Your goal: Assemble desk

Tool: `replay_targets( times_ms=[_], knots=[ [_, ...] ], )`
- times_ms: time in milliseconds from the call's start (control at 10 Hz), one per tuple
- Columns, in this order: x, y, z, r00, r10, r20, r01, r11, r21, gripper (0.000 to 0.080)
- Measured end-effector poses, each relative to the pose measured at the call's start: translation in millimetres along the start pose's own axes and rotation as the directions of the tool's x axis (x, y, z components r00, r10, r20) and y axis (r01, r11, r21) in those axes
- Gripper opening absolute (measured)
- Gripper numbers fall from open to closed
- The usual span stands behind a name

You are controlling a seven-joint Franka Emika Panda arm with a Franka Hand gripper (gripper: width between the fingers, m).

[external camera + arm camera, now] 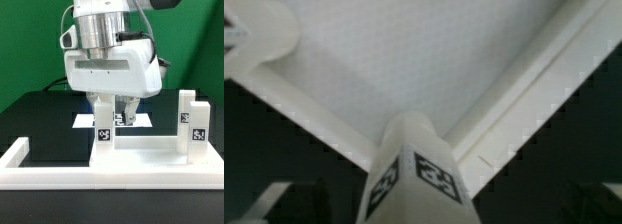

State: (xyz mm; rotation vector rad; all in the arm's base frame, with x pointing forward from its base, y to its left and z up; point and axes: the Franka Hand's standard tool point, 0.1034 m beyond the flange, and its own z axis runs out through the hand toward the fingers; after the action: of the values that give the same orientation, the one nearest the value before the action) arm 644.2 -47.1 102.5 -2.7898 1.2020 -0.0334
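The white desk tabletop (150, 152) lies flat against the low white wall. Three white tagged legs stand upright on it: one leg (103, 130) at its corner toward the exterior view's left, the other two (192, 118) toward the right. My gripper (113, 114) hangs straight above the left leg, with its fingers down around the leg's top. In the wrist view that leg (416, 175) rises from the rimmed tabletop (420, 60) in between the jaws. My gripper (434, 212) is open, with a dark gap on each side of the leg.
The long low white barrier wall (100, 178) runs along the front and turns back at the exterior view's left (14, 152). The marker board (140, 120) lies flat on the black table behind the gripper. A green backdrop stands behind.
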Motion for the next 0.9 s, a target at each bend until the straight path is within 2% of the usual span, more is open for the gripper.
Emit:
replay_targets(
  times_ms=[100, 300, 400, 500, 600, 700, 800, 900],
  knots=[
    [7.5, 4.2, 3.3, 0.970, -0.239, -0.048, 0.239, 0.971, -0.001, 0.0649],
    [10.2, 5.2, 4.0, 0.856, -0.516, -0.036, 0.515, 0.857, -0.032, 0.0649],
    [8.8, 3.9, 5.0, 0.844, -0.534, -0.039, 0.533, 0.845, -0.033, 0.0649],
    [9.6, 5.1, 5.3, 0.846, -0.532, -0.038, 0.531, 0.846, -0.034, 0.0560],
    [9.6, 5.0, 5.3, 0.863, -0.503, -0.040, 0.502, 0.864, -0.032, 0.0424],
    [10.6, 6.1, 5.1, 0.864, -0.502, -0.040, 0.501, 0.865, -0.034, 0.0424],
    [11.9, 8.0, 5.3, 0.880, -0.472, -0.041, 0.471, 0.881, -0.034, 0.0291],
    [12.1, 8.3, 5.5, 0.923, -0.382, -0.044, 0.381, 0.924, -0.030, 0.0291]
  ],
)
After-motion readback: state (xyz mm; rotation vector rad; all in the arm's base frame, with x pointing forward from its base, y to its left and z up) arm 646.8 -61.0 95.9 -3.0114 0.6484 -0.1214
